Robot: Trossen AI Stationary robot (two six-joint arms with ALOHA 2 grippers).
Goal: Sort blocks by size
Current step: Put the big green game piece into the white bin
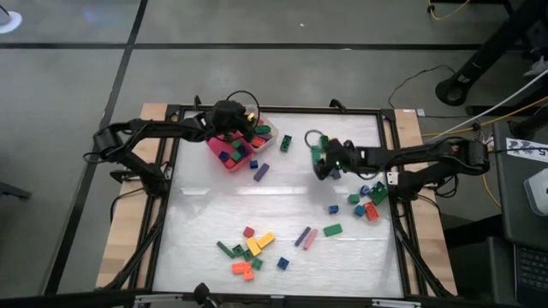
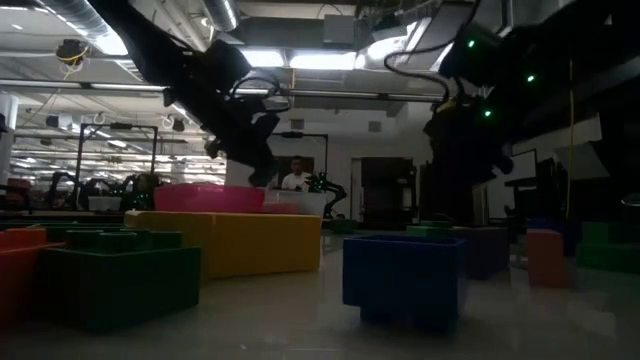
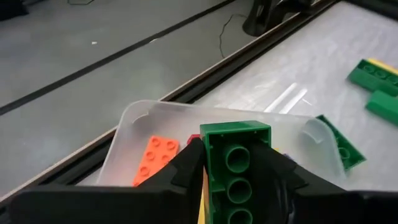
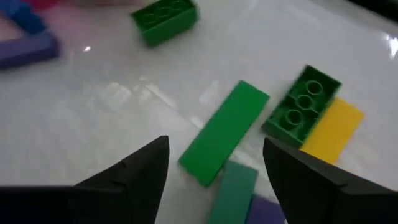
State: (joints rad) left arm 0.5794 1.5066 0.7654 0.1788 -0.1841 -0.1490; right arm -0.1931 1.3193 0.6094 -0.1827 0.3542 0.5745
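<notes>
Nearest the table's front edge, a loose cluster of blocks lies unsorted: red, yellow, orange, green and blue pieces.

Further back on the right, the right gripper hovers with its fingers spread wide and empty over a flat green bar, which lies just beside a studded green block and a yellow piece. More blocks sit in a group near the right rail.

At the back left, the left gripper holds a long green block between its fingers, above the clear tray. An orange block already lies in that tray. The pink tray sits alongside, holding other blocks.

Step in hand, as judged: depositing the long green block. The next move calls for a full release over the tray, then a clean lift away.

No brand, label or writing is legible.
</notes>
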